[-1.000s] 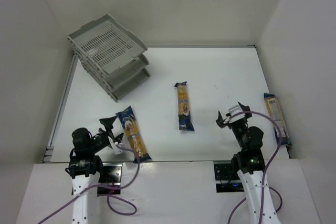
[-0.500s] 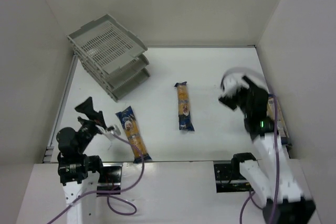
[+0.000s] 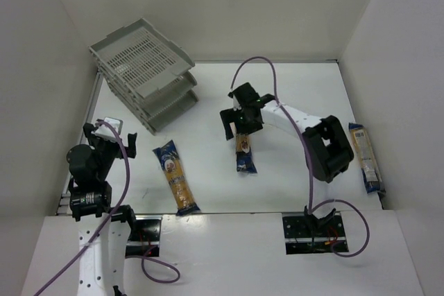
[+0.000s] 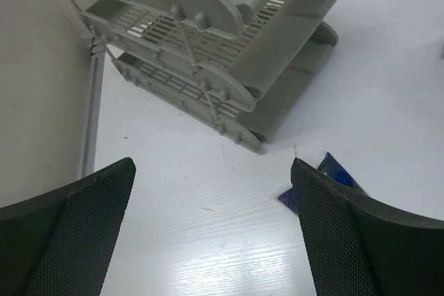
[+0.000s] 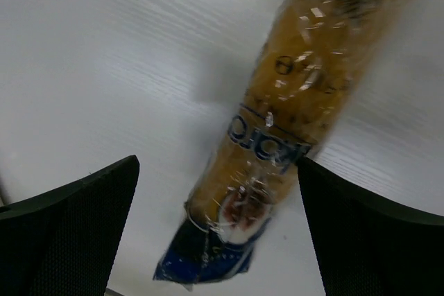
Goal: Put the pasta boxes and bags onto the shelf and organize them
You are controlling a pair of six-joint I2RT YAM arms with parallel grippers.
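Right hand (image 3: 239,127), spread, hangs over the centre-frame pasta packet (image 3: 243,156); left hand (image 3: 109,135), spread, faces the upper-left shelf (image 3: 142,67).

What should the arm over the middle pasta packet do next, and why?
Probably lower the right tool and close it on the middle packet: it hangs open right above that packet, jaws either side, and the shelf holds no packet yet.

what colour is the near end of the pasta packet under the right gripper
Dark blue; the packet shows best in the right wrist view.
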